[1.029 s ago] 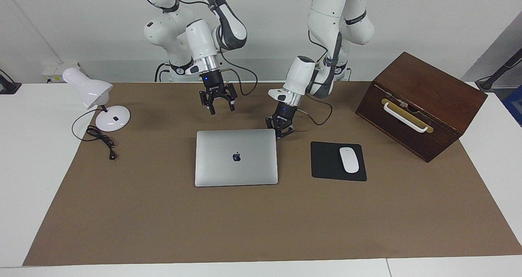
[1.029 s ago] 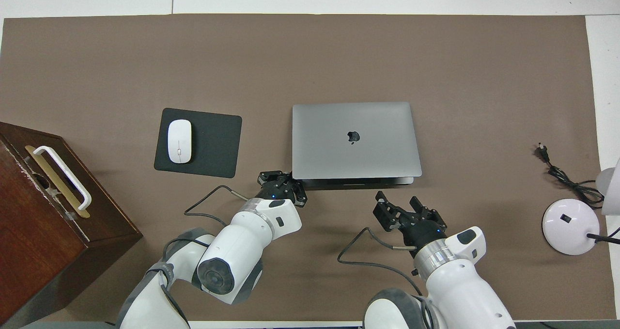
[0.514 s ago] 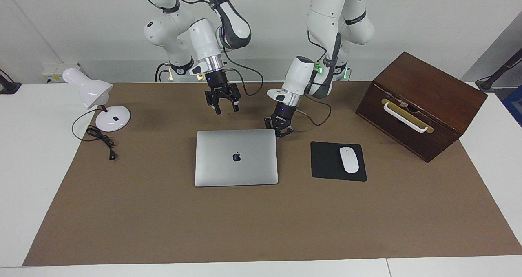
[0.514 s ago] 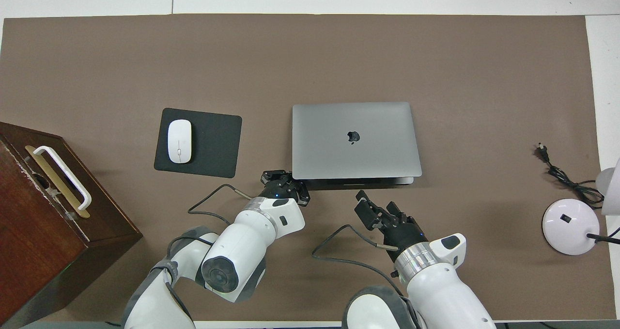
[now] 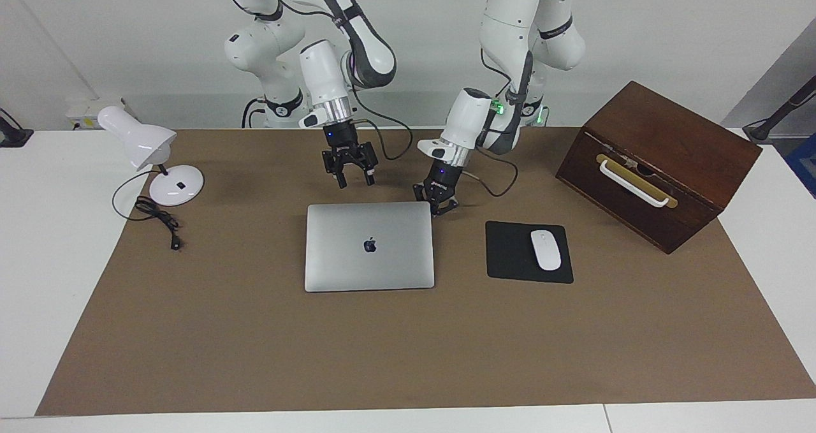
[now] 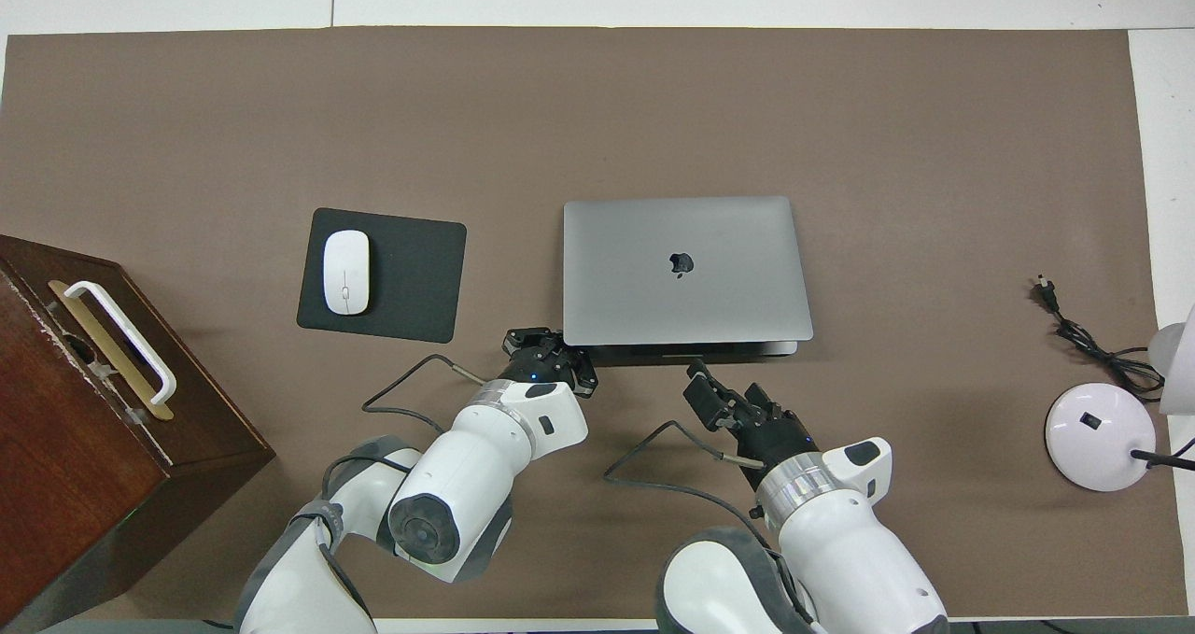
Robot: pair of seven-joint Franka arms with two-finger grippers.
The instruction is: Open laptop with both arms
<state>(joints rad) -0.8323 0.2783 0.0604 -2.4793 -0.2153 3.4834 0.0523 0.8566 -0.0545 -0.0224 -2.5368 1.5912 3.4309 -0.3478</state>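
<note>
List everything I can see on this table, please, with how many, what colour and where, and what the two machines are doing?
Laptop: one, silver-grey, partly open, mid-mat.
Mouse pad: one, black, beside the laptop toward the left arm's end.
Mouse: one, white, on the mouse pad.
Wooden box: one, dark brown with a white handle, at the left arm's end.
Desk lamp: one, white, at the right arm's end.
Lamp cord: one, black, beside the lamp's base.
Mat: one, brown, covering most of the white table.
Left gripper: black, jaws shut, at the laptop's corner nearest the robots.
Right gripper: black, jaws open, raised above the mat near the laptop's edge nearest the robots.
</note>
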